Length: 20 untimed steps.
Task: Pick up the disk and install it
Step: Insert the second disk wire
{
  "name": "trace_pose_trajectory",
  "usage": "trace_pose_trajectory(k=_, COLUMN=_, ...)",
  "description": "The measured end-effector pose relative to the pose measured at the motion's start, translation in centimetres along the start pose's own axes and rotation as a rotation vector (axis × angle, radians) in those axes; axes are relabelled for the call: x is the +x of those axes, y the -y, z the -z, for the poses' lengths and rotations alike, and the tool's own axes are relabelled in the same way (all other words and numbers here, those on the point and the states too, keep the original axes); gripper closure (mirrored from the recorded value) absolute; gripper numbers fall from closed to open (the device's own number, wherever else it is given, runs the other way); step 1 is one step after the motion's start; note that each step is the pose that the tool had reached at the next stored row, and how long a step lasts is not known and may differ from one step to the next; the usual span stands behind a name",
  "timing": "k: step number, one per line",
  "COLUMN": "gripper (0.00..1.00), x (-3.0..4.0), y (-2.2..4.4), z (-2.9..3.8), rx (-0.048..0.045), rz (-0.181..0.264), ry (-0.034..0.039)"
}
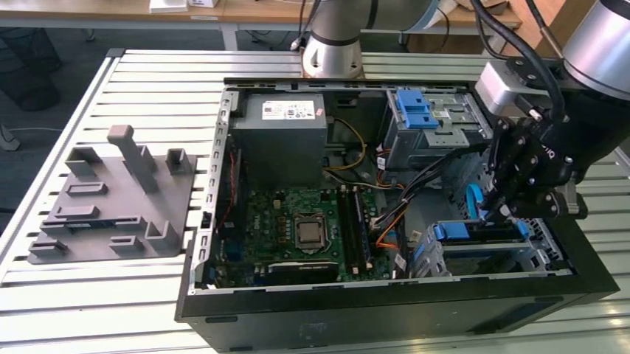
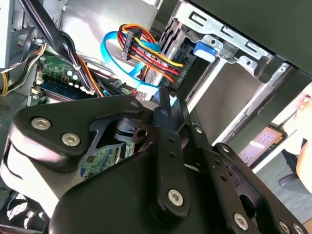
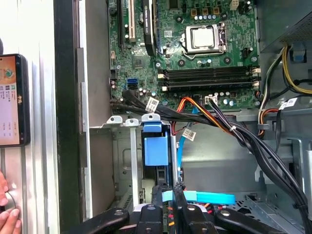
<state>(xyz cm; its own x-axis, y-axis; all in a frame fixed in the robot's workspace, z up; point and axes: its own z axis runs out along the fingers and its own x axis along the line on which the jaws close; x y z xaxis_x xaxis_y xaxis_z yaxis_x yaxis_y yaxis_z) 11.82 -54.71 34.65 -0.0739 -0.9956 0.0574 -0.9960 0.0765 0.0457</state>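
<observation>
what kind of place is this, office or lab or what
Probably a robotics lab or test workshop: an opened computer case lies on a slatted metal table, a robot arm's gripper reaches into it, and a grey fixture plate sits beside.

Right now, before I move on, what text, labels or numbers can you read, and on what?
Nothing reads clearly enough to quote.
White sticker on the power-supply box: print too small to read.
Phone screen in the first wrist view: rows of text, blurred.
White cable tags: markings too small.
Motherboard: white lettering, too small.
</observation>
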Motion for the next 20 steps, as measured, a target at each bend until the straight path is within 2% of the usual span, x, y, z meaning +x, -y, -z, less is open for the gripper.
trace_pose_trajectory(k=3, gripper=0.78, x=0.00, y=0.00, z=0.03, rx=0.0000, rz=0.000, ry=0.0001)
trace_pose_trajectory(k=5, gripper=0.89, x=0.00, y=0.01, z=-0.09, rx=0.0001, rz=0.000, ry=0.0000)
trace_pose_trajectory(k=11, gripper=0.89, x=-0.06, y=0.05, z=-1.07, rx=0.0019, rz=0.000, ry=0.0001)
trace_pose_trajectory(k=14, gripper=0.89, x=-0.08, y=0.07, z=-1.33, rx=0.0019, rz=0.000, ry=-0.0006)
trace_pose_trajectory(k=18, gripper=0.89, x=-0.08, y=0.08, z=-1.41, rx=0.0019, rz=0.000, ry=0.0000)
trace_pose_trajectory(k=20, gripper=0.89, x=-0.08, y=0.07, z=-1.22, rx=0.0017, rz=0.000, ry=0.0018)
